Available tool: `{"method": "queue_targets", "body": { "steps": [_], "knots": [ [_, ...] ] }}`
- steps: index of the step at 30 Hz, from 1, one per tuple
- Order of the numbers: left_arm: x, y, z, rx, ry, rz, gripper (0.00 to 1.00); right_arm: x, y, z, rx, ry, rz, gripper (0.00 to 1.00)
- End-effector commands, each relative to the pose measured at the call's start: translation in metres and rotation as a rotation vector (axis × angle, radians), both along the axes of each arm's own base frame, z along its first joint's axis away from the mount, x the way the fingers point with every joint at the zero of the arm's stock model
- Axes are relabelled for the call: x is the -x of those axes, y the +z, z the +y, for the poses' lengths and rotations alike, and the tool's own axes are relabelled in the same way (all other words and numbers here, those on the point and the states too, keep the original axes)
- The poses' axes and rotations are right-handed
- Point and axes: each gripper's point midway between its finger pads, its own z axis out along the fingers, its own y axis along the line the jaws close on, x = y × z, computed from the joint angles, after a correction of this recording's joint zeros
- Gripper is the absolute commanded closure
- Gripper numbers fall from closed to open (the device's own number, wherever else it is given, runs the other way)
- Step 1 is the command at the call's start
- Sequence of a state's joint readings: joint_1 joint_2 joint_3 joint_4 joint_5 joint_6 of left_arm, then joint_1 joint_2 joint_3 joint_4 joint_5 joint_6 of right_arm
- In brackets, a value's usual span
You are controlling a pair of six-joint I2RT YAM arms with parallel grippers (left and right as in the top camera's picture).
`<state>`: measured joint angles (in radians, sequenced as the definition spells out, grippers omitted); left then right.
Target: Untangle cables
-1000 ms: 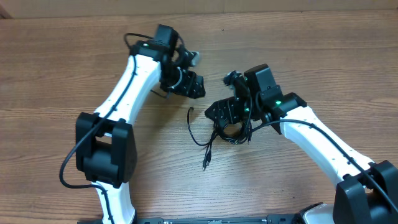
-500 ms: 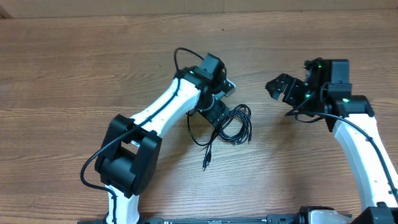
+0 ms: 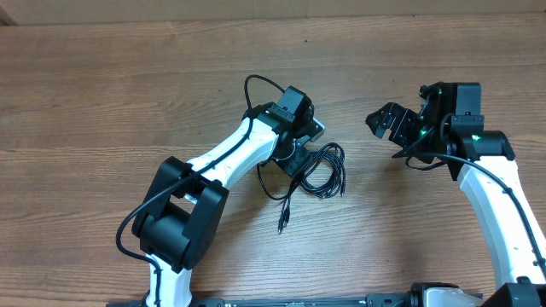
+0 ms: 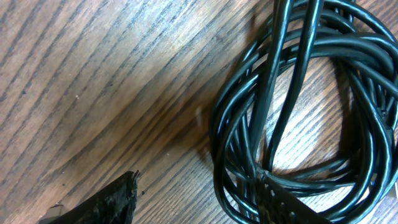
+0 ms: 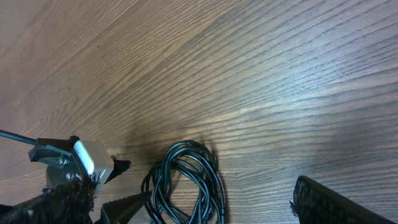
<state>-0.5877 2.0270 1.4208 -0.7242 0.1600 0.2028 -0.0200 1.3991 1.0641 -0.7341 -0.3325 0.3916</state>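
The cables (image 3: 324, 170) lie on the table as one tangled coil of thin black cord, with one loose end (image 3: 261, 153) to its left and a plug end (image 3: 282, 223) trailing toward the front. My left gripper (image 3: 299, 160) is down at the coil's left edge. In the left wrist view its jaws (image 4: 198, 180) stand apart, one finger (image 4: 106, 205) on bare wood and the other (image 4: 280, 200) inside the cables (image 4: 298, 112), with the coil's left strands between them. My right gripper (image 3: 386, 122) hangs open to the right, apart from the coil, holding nothing; its wrist view shows the cables (image 5: 186, 180).
The wooden table (image 3: 102, 94) stretches bare around the coil. The left arm's white link (image 3: 226, 153) runs diagonally from the front left toward the cables. Thicker black robot wiring (image 3: 256, 85) loops above the left wrist.
The right gripper has left the coil and pulled away to the right, open. The left arm has swung right onto the coil's left edge, and its jaws have narrowed a little.
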Motion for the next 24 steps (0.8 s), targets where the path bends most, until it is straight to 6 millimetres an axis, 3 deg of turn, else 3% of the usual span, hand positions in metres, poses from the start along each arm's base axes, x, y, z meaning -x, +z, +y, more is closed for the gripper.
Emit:
{"method": "queue_targets", "body": {
  "steps": [1,7,13,18,24],
  "knots": [
    [0.009,-0.004,-0.007,0.039,-0.023,0.043,0.37,-0.005,0.01,-0.003,0.004,-0.011,-0.03,0.0],
    [0.013,-0.005,-0.012,0.065,-0.024,0.069,0.36,-0.004,0.01,-0.003,0.004,-0.011,-0.03,0.0],
    [0.017,-0.022,-0.009,0.06,-0.023,0.077,0.37,-0.004,0.01,-0.002,0.004,-0.011,-0.029,0.0],
    [0.007,-0.031,-0.002,0.019,-0.007,0.027,0.52,-0.004,0.01,-0.002,0.004,-0.011,-0.03,0.0],
    [-0.004,-0.033,0.013,-0.067,0.043,-0.03,0.54,-0.005,0.011,-0.002,0.004,-0.01,-0.032,0.0]
  ]
}}
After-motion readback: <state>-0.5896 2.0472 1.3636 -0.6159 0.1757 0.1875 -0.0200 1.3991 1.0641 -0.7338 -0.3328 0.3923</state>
